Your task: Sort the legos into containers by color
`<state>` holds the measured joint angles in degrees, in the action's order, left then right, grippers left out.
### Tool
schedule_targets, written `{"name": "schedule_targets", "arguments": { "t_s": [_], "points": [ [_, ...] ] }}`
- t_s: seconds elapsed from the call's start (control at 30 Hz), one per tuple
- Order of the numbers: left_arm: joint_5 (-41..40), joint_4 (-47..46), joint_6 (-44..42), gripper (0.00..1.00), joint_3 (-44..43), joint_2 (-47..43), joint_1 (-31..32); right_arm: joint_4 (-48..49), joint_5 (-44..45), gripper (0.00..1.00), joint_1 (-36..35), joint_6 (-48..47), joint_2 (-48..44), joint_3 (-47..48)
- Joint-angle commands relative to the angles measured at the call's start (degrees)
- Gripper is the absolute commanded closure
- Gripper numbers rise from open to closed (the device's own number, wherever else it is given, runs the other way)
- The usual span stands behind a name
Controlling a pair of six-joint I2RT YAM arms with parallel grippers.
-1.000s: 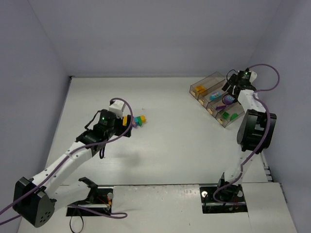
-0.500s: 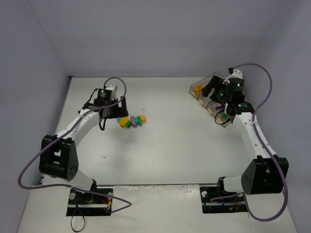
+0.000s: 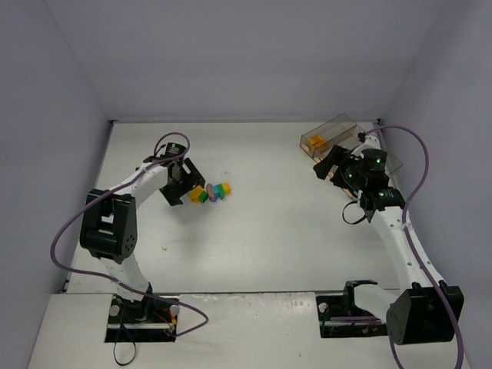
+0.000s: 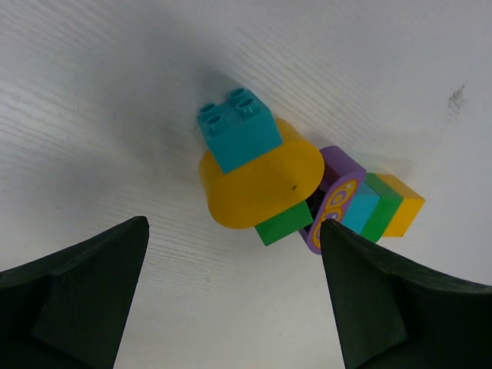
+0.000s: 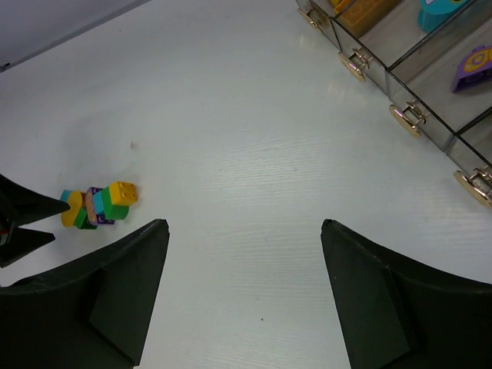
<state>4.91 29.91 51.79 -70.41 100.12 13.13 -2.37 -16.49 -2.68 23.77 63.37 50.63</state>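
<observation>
The unsorted legos lie in one tight cluster on the desk, left of centre and well apart from the containers at the far right. In the left wrist view we identify a teal brick sitting on a rounded yellow piece. A green brick is tucked under it, and a purple piece comes next, followed by further teal, green and yellow-orange bricks touching in a row. Several bricks are already binned: the right wrist view shows an orange one, a teal one and a purple one in separate compartments.

The left hand hangs directly over the cluster with its fingers spread wide and nothing between them. The right hand is near the containers, also spread and empty.

We judge the step in hand to be the approach for the next pick by the left arm. The next move calls for lowering onto a single brick, most likely the exposed teal one. Because the pieces touch, the fingers must straddle only that brick to avoid dragging its neighbours.
</observation>
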Motion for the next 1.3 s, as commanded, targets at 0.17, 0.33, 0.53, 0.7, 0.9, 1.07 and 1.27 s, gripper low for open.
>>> {"name": "schedule_targets", "arguments": {
  "t_s": [0.17,0.33,0.53,0.7,0.9,1.07,1.27],
  "points": [
    [-4.3,4.0,16.9,0.14,-5.5,2.0,0.4,2.6,-2.6,0.23,-0.1,-0.7,-1.6,-0.3],
    [-4.0,3.5,19.0,0.14,-7.3,5.3,0.7,2.6,-3.3,0.22,-0.1,-1.4,-1.4,-0.4],
    [-3.6,3.2,21.0,0.23,-8.3,8.1,1.4,2.6,-4.1,0.22,-0.1,-1.9,-1.1,-0.4],
    [-3.8,3.0,21.9,0.4,-8.7,8.4,1.9,2.6,-5.3,0.22,-0.2,-2.8,-0.6,-0.4],
    [-4.4,3.7,21.7,0.84,-8.4,6.2,1.9,2.6,-7.8,0.22,-1.9,-3.9,0.3,0.3],
    [-7.2,3.1,17.4,1.0,-5.3,-2.5,1.9,2.6,-10.6,0.25,-6.6,-4.7,1.8,3.4],
    [-5.9,0.5,15.4,1.0,-1.5,-14.0,2.1,4.7,-8.6,0.28,-20.2,-4.7,6.1,8.2]
  ]
}}
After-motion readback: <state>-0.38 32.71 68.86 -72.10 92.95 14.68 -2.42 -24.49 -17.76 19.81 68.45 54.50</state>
